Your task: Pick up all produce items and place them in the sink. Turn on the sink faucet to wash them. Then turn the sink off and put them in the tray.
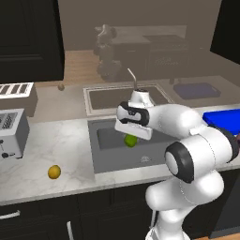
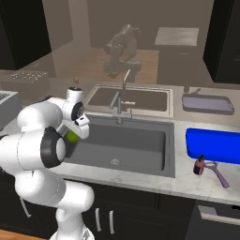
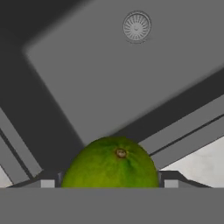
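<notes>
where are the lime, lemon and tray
lime [image 3: 111, 162], hand view, middle of its green skin
lemon [image 1: 54, 172], left base view, its centre on the counter
tray [image 2: 213, 145], right base view, bare blue floor

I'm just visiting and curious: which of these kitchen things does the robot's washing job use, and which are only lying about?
Job: green lime held in end effector; yellow lemon; sink; faucet; blue tray.
Lying about: toaster; purple utensil.

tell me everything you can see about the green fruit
The green fruit is a small round lime-like fruit with smooth, glossy skin and a small brown stem scar facing the hand camera. It sits between the gripper's two dark fingertips, which flank it on either side, and hangs above the sink, over the dark basin's left part. Nothing else touches it.
</notes>
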